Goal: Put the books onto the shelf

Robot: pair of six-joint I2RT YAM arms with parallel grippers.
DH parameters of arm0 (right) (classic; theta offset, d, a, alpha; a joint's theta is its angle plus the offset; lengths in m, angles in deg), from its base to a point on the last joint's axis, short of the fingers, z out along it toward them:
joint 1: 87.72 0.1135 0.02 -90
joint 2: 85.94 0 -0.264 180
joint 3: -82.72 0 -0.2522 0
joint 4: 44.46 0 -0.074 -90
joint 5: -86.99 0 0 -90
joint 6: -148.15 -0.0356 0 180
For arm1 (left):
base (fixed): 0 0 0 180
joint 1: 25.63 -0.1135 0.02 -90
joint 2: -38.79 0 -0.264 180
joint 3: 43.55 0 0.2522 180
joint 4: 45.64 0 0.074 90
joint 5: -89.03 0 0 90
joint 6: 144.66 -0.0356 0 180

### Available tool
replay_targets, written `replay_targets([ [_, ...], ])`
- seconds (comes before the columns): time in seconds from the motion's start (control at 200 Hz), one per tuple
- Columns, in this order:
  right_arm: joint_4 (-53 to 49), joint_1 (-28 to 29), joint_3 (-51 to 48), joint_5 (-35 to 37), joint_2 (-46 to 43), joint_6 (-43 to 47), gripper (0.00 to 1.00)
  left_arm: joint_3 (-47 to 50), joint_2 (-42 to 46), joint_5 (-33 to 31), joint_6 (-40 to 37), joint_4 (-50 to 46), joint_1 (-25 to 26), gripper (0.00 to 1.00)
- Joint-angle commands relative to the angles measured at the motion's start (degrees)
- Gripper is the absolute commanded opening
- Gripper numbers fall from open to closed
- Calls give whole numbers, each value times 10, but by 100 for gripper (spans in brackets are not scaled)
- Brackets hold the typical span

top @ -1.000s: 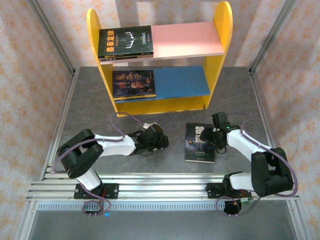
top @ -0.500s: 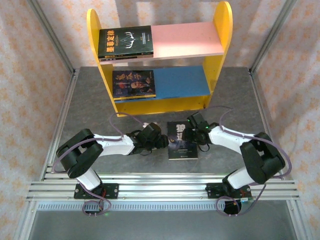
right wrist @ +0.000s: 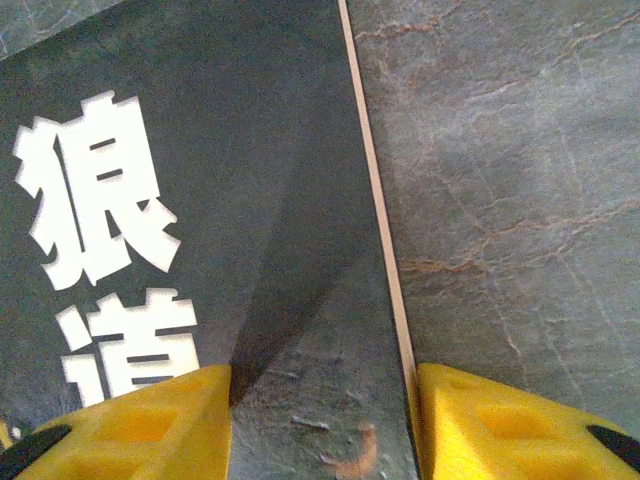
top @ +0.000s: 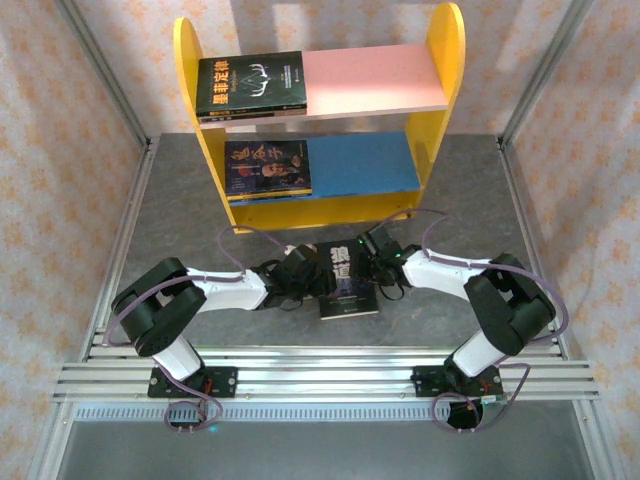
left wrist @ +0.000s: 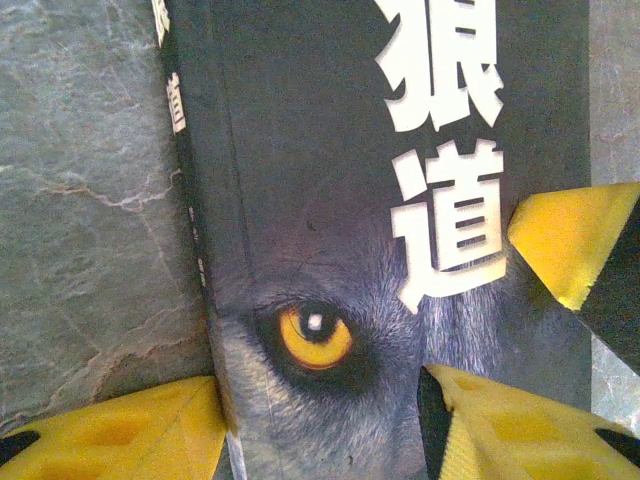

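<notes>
A dark wolf-cover book (top: 349, 282) lies flat on the table (top: 180, 220), near the front of the shelf (top: 330, 211), with its long axis pointing toward the shelf. The left gripper (top: 318, 279) straddles the book's spine edge and the right gripper (top: 370, 264) straddles its page edge. Both claws are spread and neither is pinching. Both arms are equally near.

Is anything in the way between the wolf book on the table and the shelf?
Nothing visible is. The table stretch between the wolf book and the shelf is bare, and the pink board and blue board both have free room beside the books lying there. Only the yellow front lip edges the blue one.
</notes>
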Motion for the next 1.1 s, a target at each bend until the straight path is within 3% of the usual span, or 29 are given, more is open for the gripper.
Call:
replay_targets([
  [0.0, 89, 57, -27, -155, 40, -27, 43, 8, -13, 16, -19, -14, -15, 54],
  [0.175, 124, 90, -40, -159, 60, -46, 30, -34, 66, 13, -52, -73, -28, 55],
  [0.43, 174, 139, -1, -169, 121, -74, 24, -1, 124, 6, -35, -82, -28, 55],
  [0.721, 182, 143, 23, -184, 143, -70, 19, 84, 151, 44, 40, 100, -45, 55],
  [0.931, 168, 143, 4, -157, 118, -64, 17, 33, 150, -25, 17, -77, -45, 55],
  [1.096, 161, 143, 8, -162, 118, -56, 16, 35, 157, -37, 10, -89, -46, 54],
])
